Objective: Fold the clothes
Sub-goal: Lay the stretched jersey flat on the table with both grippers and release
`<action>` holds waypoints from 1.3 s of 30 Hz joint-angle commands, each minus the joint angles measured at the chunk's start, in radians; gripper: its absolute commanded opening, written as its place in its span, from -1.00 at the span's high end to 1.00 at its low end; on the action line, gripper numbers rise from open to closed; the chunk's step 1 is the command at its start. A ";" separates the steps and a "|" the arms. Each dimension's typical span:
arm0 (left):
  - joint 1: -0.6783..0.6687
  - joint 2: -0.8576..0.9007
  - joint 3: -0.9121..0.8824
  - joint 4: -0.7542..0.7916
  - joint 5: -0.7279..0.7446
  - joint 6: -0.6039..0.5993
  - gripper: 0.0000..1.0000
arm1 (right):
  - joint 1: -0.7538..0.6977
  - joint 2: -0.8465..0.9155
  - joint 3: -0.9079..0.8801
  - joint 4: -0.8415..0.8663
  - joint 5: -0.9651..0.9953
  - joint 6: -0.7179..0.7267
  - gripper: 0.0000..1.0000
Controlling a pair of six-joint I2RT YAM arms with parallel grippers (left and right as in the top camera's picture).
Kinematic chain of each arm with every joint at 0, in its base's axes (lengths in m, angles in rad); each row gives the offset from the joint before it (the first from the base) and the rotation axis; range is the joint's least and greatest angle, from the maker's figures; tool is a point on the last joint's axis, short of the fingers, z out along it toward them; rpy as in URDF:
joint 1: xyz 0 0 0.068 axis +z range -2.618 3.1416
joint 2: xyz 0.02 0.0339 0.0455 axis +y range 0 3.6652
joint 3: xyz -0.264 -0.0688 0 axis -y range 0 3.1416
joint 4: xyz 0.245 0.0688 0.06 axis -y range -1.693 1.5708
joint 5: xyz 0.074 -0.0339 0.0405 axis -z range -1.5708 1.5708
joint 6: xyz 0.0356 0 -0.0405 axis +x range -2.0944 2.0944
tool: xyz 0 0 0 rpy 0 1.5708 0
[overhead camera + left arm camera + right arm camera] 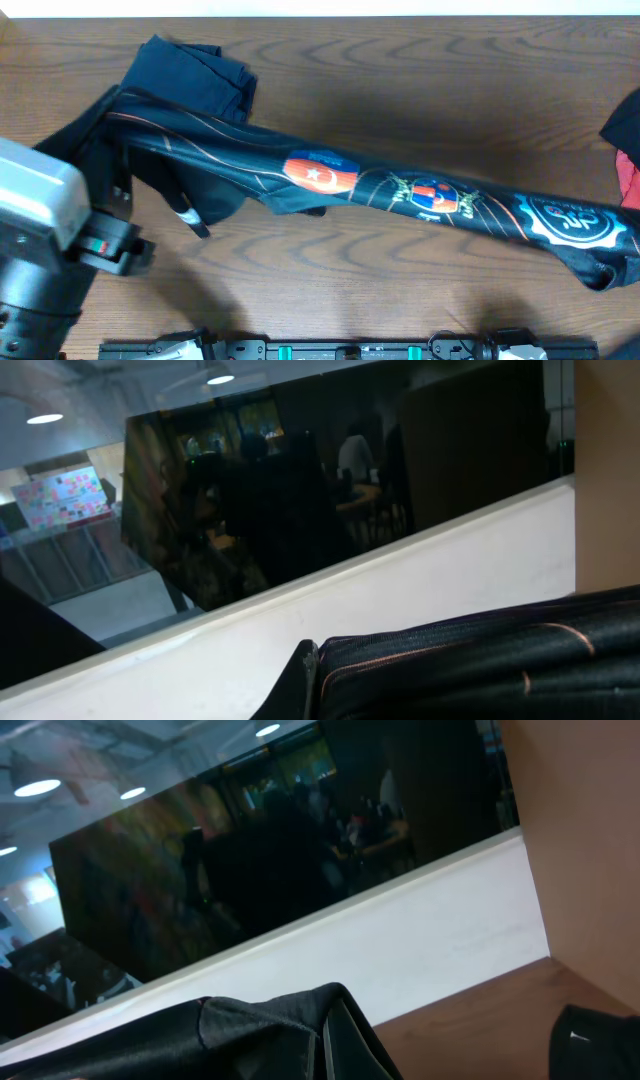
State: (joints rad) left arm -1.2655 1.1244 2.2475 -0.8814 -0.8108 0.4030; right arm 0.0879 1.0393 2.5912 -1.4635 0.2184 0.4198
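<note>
The clothes, a black jersey [400,190] with thin orange lines and coloured badges, hang stretched in a long twisted band from upper left to lower right above the wooden table [400,290]. In the left wrist view my left gripper [312,685] is shut on one end of the jersey [480,660], with one dark finger [298,678] pressed against the cloth. In the right wrist view my right gripper [325,1045] is shut on a bunched fold of the other end [200,1035]. The right gripper itself lies outside the overhead view.
A navy garment [200,75] lies at the back left, partly under the jersey. A red garment [628,170] sits at the right edge. The left arm's grey body [35,215] fills the left side. The arms' bases [350,350] line the front edge.
</note>
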 commanded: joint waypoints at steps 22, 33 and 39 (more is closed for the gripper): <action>0.907 0.585 0.014 -0.148 0.684 -0.251 0.88 | -0.031 0.684 -0.065 0.069 0.080 -0.025 0.98; 0.996 1.002 0.014 0.117 0.740 -0.244 -0.06 | -0.111 1.070 -0.065 0.257 0.025 -0.054 0.83; 1.022 0.997 0.015 0.134 0.657 -0.243 -1.00 | -0.151 1.151 -0.065 0.344 -0.013 -0.194 -0.62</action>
State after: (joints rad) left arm -0.2584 2.1799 2.2501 -0.7437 -0.1009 0.1673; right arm -0.0380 2.1979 2.5183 -1.1225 0.2241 0.3214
